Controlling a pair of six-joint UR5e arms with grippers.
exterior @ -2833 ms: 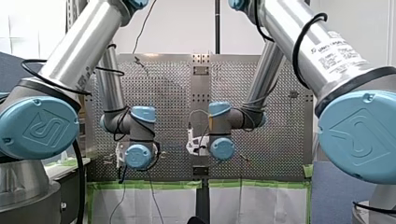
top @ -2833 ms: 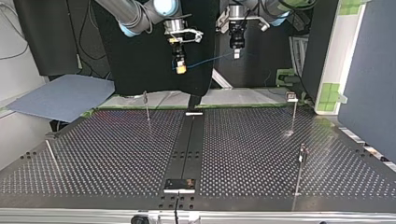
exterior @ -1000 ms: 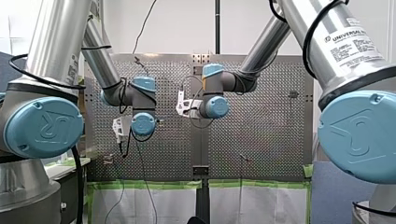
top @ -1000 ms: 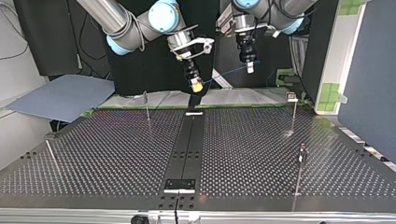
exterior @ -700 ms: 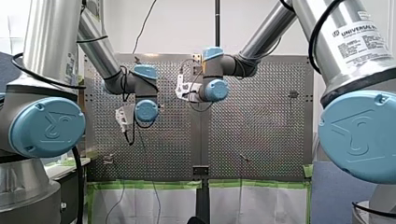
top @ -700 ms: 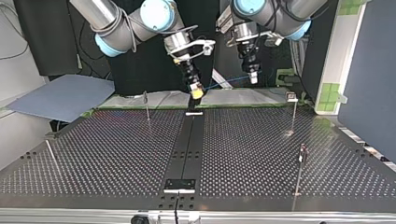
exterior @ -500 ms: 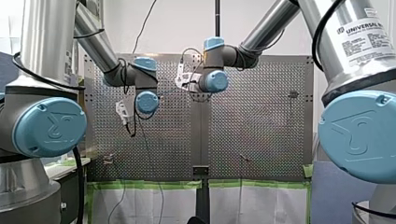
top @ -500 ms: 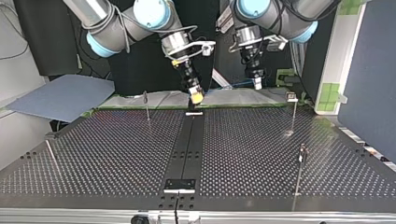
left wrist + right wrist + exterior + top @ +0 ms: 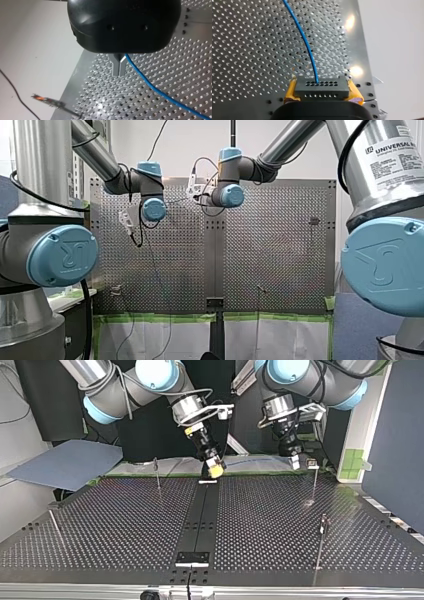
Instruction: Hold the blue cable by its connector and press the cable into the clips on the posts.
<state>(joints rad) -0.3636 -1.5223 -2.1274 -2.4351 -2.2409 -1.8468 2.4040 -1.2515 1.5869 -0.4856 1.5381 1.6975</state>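
one thin blue cable (image 9: pixel 254 459) is strung nearly level through the air between the two pincers, above the tabletop's (image 9: pixel 125 525) far edge as the top view sees it. its end runs into a black connector (image 9: pixel 322 88), a small block with rows of holes. my right pincer (image 9: pixel 215 469) is closed on that block, with the yellow pads (image 9: pixel 290 92) pressing on its two short sides, near the middle of that far edge. along the cable, my left pincer (image 9: pixel 119 67) has its metal fingers (image 9: pixel 115 64) brought together with almost no gap. the cable comes out at their base, so it looks pinched there. this pincer hangs just beside the corner post (image 9: pixel 314 480) at the tabletop's far right corner in the top view. that post's clip (image 9: pixel 312 464) is at about the cable's height. a left post (image 9: pixel 157 474) stands near the far left corner, and no clip seems to have cable in it yet.

the cable looks light and limp, likely to sag or twist wherever it is unsupported, and slick enough to slide through metal fingers. the connector is the only rigid part, so it is the sound place to grip. a second light hold close to the clip should keep the span taut for pressing in. hard pulling risks straining the joint where cable meets connector.
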